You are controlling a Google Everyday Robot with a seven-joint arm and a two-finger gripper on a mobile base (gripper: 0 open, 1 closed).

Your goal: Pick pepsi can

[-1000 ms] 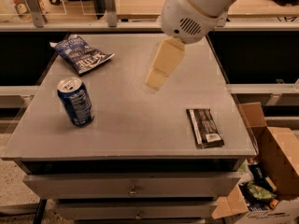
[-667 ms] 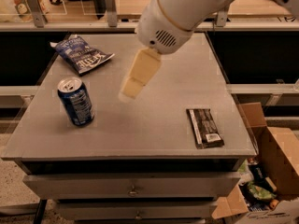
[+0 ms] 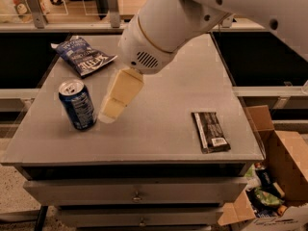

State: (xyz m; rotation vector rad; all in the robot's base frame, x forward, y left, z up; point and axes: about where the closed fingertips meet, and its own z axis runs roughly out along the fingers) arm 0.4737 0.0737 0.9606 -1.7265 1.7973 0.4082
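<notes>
The pepsi can (image 3: 77, 104), dark blue with a silver top and white print, stands upright on the grey table (image 3: 159, 129) near its left front. My gripper (image 3: 115, 105) hangs from the white arm just right of the can, its cream finger (image 3: 120, 94) pointing down and left. The tip is close to the can's side but apart from it. Nothing is held.
A blue crinkled chip bag (image 3: 84, 57) lies at the table's back left. A flat black wrapped bar (image 3: 210, 131) lies near the right front. An open cardboard box (image 3: 274, 186) with items stands on the floor to the right. Drawers sit below the tabletop.
The arm and gripper have swung left and lower across the table, from the middle to right beside the pepsi can. The can, bag and bar have not moved.
</notes>
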